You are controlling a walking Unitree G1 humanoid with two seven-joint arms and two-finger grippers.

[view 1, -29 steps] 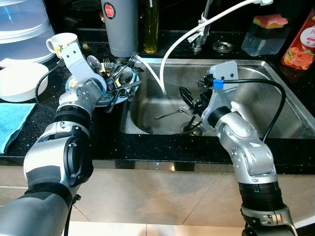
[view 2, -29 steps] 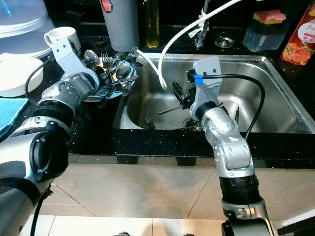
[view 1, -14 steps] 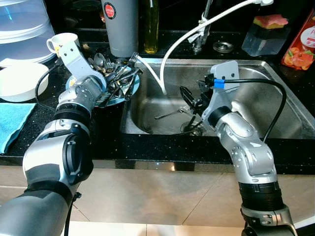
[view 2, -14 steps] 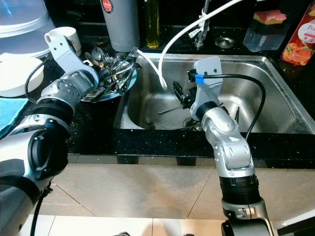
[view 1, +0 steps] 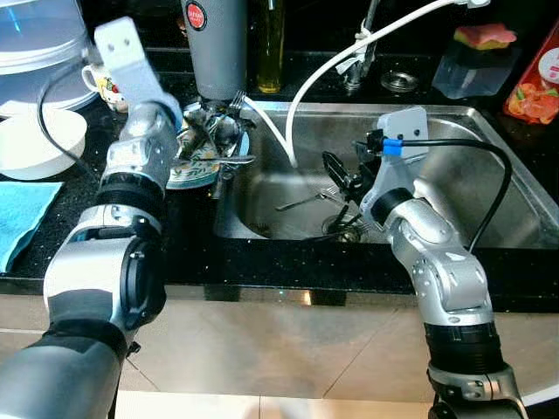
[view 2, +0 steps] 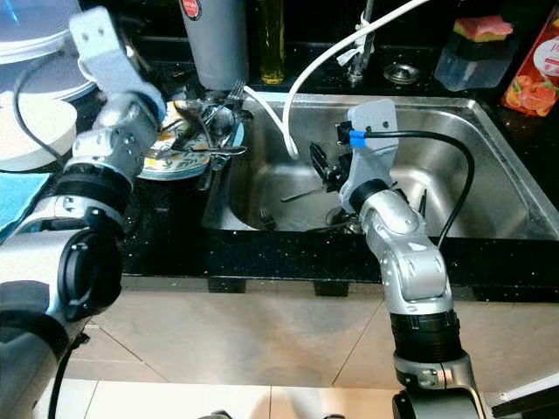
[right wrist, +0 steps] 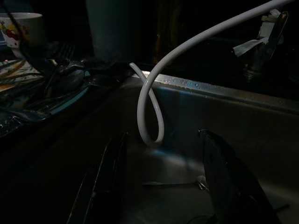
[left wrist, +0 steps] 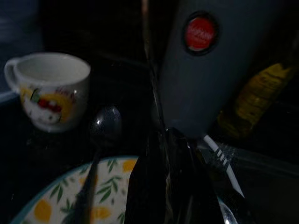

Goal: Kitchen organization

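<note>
1. Through my head camera, my left gripper (view 1: 203, 122) reaches over the round floral plate with a teal rim (view 1: 194, 166) on the black speckled countertop (view 1: 52, 227), just beside the steel sink (view 1: 454, 166). My own silver forearm covers the fingers, so from here I cannot tell how they stand. The heap of steel spoons and forks (view 1: 214, 140) lies piled on the plate, too tangled to count.
2. In the same view my right gripper (view 1: 336, 175) hangs inside the sink with its black fingers apart, holding nothing. Several steel utensils lie on the sink floor near the drain, and a white hose (view 1: 301, 96) curls down from the tap into the basin. A tall grey cylinder with a red round label (view 1: 214, 44) stands behind the plate; its top is cut off.
3. My left wrist camera is dim. My two fingers (left wrist: 140, 186) look pressed together around a thin steel handle (left wrist: 152, 84) that runs up past the grey cylinder; its far end is lost in the dark. A white cartoon-print mug (left wrist: 49, 88) stands beyond the plate, and one dark spoon (left wrist: 100, 140) lies on it.
4. My right wrist camera is dark too. My fingers (right wrist: 105, 182) are spread wide over the sink floor, one utensil only a faint streak between them.
</note>
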